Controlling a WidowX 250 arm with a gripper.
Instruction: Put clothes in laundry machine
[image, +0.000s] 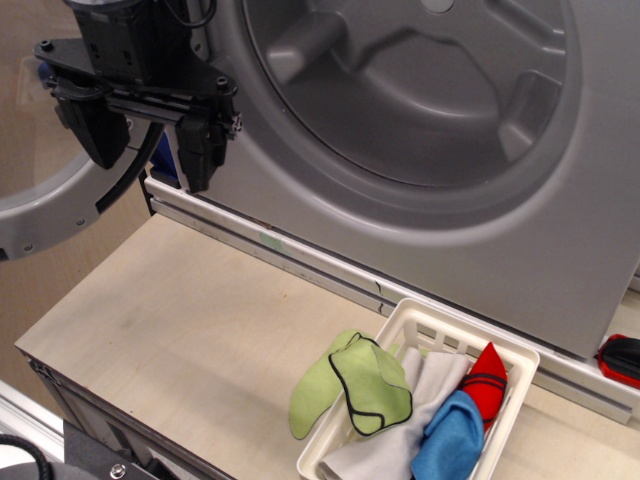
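Observation:
The clothes lie in a white plastic basket (505, 362) at the lower right: a light green cloth with black edging (372, 388) hanging over the left rim, a pale grey-white cloth (425, 395), a bright blue cloth (452, 438) and a red cloth with dark stripes (486, 378). The grey laundry machine (560, 240) fills the upper right; its wide round opening shows the ribbed drum (400, 80). Its round door (40, 215) hangs open at the left. My black gripper (145, 140) hangs at the upper left, in front of the machine's left edge, far from the basket. Its fingers are spread and empty.
A pale wooden table top (180, 320) runs under the machine, with its front edge at the lower left. A red and black object (622, 358) lies at the right edge. A dark fixture (110, 465) sits below the table's front corner.

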